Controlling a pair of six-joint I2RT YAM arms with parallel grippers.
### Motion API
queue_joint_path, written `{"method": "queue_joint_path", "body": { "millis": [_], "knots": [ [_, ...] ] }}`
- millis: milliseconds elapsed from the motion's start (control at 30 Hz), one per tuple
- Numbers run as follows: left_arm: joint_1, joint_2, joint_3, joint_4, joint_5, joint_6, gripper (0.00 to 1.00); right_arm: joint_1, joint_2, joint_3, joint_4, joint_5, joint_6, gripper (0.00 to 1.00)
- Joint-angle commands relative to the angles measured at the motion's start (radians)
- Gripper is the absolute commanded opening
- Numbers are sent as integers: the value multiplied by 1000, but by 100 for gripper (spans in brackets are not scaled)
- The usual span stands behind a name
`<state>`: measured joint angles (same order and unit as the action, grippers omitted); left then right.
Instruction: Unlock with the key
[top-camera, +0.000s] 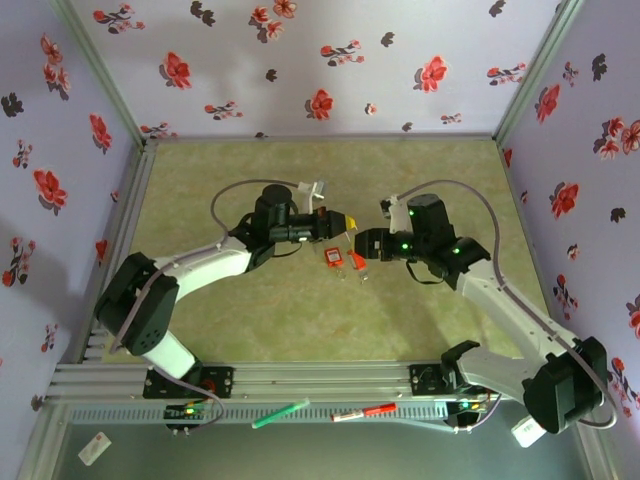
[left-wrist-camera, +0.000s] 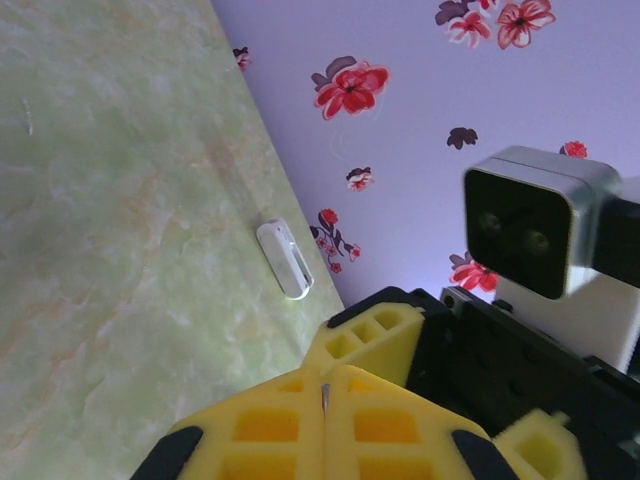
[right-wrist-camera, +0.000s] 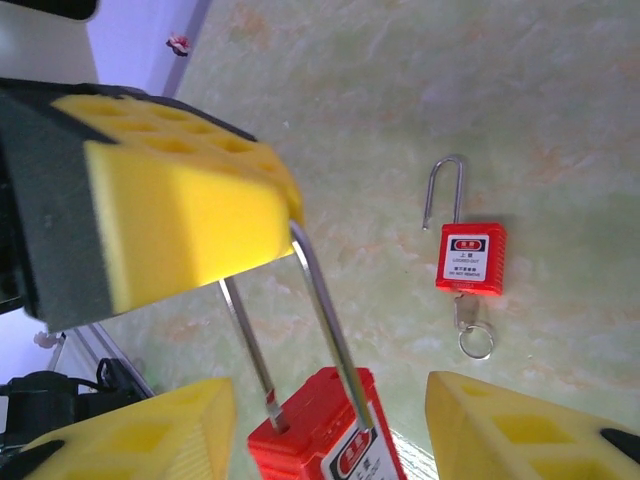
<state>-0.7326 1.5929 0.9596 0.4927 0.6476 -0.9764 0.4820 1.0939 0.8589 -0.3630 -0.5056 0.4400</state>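
Currently the left gripper (left-wrist-camera: 326, 380) is clamped shut on the steel shackle (right-wrist-camera: 322, 300) of the held padlock (right-wrist-camera: 330, 440), which hangs red body downward above the surface (top-camera: 200, 190). The right gripper (top-camera: 363, 248) is positioned around that body. Its jaws stand part-way open, one yellow finger on each side, close to the red casing but with a narrow gap visible in the right wrist view, so nothing is gripped on that side yet. A second padlock (right-wrist-camera: 471, 258) lies flat on the surface nearby, with the key (right-wrist-camera: 463, 308) seated in its underside and a key ring (right-wrist-camera: 476, 341) attached; neither gripper holds a key. Judged step: presenting and bracing the lock, ahead of any key work. Next move, as judged: bring the right jaws evenly onto the flat sides of the body without twisting the shackle out of the left grip. No key need be fetched, since one already hangs from the underside of the held padlock. Whether the held shackle is latched cannot be determined. Markings: each padlock carries a white label with a red header badge and bold dark characters beneath. The fine print is too small to read, and no brand name is legible.
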Motion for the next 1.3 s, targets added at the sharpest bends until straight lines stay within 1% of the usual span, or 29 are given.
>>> {"method": "queue_joint_path", "body": {
  "millis": [0,233,367,567,667,833,933,1067,1200,1267],
  "knots": [
    [-11,16,-5,87,35,-2,0,-8,13,-3,31,-37,-36,51],
    [-28,47,5,124,53,-19,0,-8,23,-4,54,-78,-52,45],
    [-31,59,5,148,55,-30,0,-7,22,-14,63,-86,-52,34],
    [-32,63,17,147,55,-24,0,-8,21,-35,68,-102,-47,27],
    [-32,67,21,149,55,-18,0,-7,20,-39,74,-117,-42,27],
    [-32,75,17,175,54,-23,0,-5,6,-57,101,-150,-31,33],
    [-32,79,19,191,55,-31,0,-3,-3,-81,136,-168,-16,32],
    [-34,82,19,198,55,-33,0,-3,-5,-92,165,-179,0,26],
    [-33,88,17,211,57,-36,0,-2,-5,-95,179,-185,3,11],
    [-33,91,15,221,56,-38,0,-2,-2,-93,182,-190,5,7]
  ]
}}
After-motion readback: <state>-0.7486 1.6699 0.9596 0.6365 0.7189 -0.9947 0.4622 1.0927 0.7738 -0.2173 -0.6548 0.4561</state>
